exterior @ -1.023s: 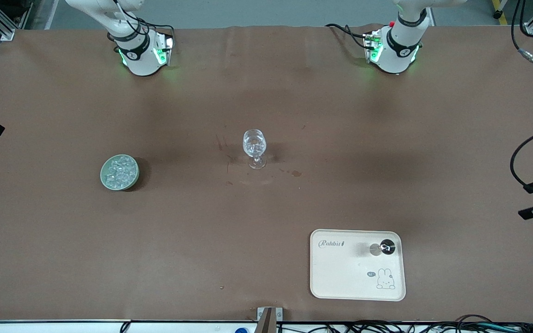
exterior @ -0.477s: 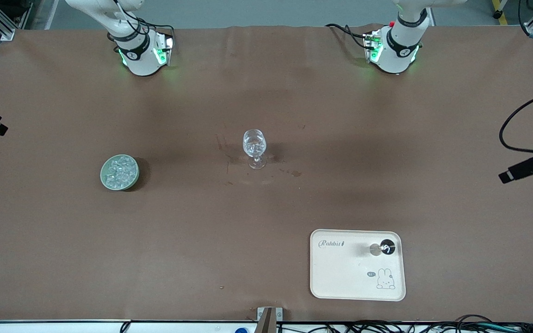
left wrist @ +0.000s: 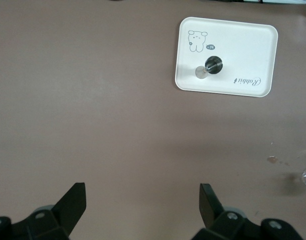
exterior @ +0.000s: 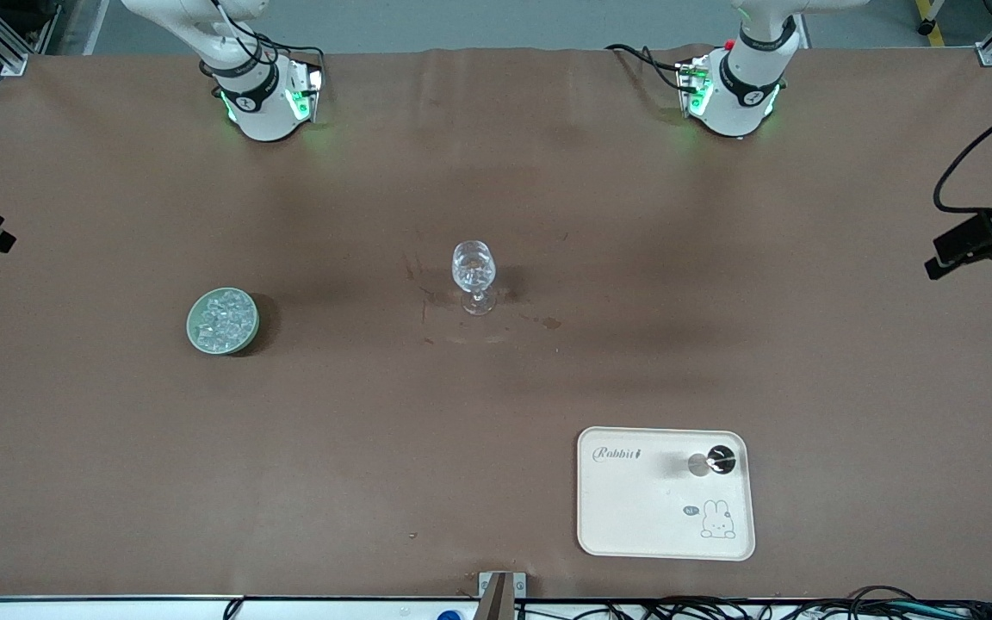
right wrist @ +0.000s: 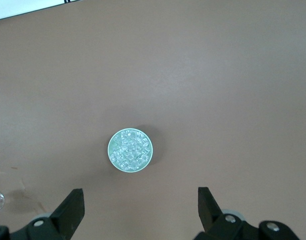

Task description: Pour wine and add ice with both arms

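Front view: a stemmed glass stands upright near the middle of the brown counter, with small dark stains on the cover just beside its foot. The ice fills a pale green bowl toward the right arm's end, well apart from the glass. A cream tray with a rabbit drawing lies close to the counter edge nearest the camera, toward the left arm's end, and a small dark-topped object stands on it. The left claw hangs high over bare counter, spread wide and holding nothing. The right claw hangs high above the bowl of ice, also wide and holding nothing.
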You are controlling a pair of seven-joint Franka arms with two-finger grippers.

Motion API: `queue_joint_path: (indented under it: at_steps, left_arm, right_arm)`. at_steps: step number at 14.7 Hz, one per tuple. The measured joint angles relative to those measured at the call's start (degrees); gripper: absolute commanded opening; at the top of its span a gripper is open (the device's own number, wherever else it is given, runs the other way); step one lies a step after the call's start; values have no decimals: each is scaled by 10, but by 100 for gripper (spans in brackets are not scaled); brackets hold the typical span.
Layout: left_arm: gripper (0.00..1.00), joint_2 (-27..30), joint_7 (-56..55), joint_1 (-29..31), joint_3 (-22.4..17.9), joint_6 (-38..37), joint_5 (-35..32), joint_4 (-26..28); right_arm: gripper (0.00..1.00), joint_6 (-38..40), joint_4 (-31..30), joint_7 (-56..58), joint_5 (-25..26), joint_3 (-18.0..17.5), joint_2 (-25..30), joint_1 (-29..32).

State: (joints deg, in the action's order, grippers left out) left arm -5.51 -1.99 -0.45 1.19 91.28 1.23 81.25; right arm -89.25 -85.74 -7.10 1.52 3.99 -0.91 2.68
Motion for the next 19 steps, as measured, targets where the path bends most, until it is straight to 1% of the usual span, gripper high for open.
queue_joint_path:
  at_steps: [3, 4, 6, 11, 19]
  left_arm:
    - [100, 58, 0, -4, 19, 20, -11, 86]
    - [100, 70, 0, -7, 20, 22, -11, 105]
    - [100, 82, 1, -17, 20, 27, -11, 125]
    - [100, 80, 1, -23, 39, 32, -14, 131]
    - [100, 80, -18, -23, 39, 31, -14, 135]
  right_arm:
    - [100, 0, 0, 0, 0, 0, 0, -1]
    - [100, 0, 0, 0, 0, 0, 0, -1]
    - [100, 0, 0, 0, 0, 0, 0, -1]
    - [100, 0, 0, 0, 0, 0, 0, -1]
    - [100, 0, 0, 0, 0, 0, 0, -1]
